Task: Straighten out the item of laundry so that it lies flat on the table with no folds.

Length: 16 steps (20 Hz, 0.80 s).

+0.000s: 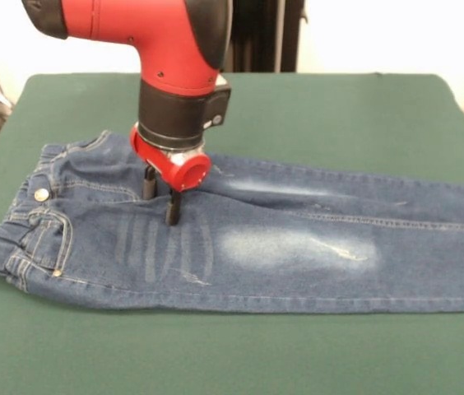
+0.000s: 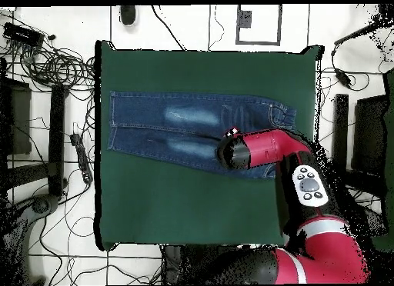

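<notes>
jeans (image 1: 298,247) lengthwise across table (image 1: 339,107) — waistband left (front view), fingers (image 1: 172,206) touching thigh

No legible text, labels or numbers in either view. Jeans (image 1: 257,247) carry no readable brand mark.

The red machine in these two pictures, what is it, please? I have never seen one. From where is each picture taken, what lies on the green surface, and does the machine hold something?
It is a robot arm with a gripper, two black fingers, at its end. One picture is taken from across the table, facing the robot; the other looks straight down from above. On the table lie small blue jeans, spread out lengthwise, both legs side by side. The fingers stand slightly apart, tips down on the denim near the waist end. They seem to press the cloth rather than lift it; nothing is held up.
</notes>
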Tool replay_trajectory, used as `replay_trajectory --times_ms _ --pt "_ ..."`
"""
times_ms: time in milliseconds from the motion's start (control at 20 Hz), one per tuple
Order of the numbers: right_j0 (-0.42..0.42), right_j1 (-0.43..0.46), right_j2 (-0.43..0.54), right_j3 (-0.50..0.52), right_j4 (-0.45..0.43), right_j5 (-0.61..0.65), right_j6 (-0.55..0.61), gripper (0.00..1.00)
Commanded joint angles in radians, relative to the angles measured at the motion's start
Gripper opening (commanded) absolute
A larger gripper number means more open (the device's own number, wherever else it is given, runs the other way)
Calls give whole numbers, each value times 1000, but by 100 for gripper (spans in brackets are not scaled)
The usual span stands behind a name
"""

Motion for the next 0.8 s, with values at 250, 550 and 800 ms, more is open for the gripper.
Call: replay_trajectory --times_ms 250,550,800 --pt "-53 -69 76 111 52 13 -149 100" --pt "-56 -192 102 159 109 106 -191 100" --pt "-55 -204 95 166 107 106 -188 100"
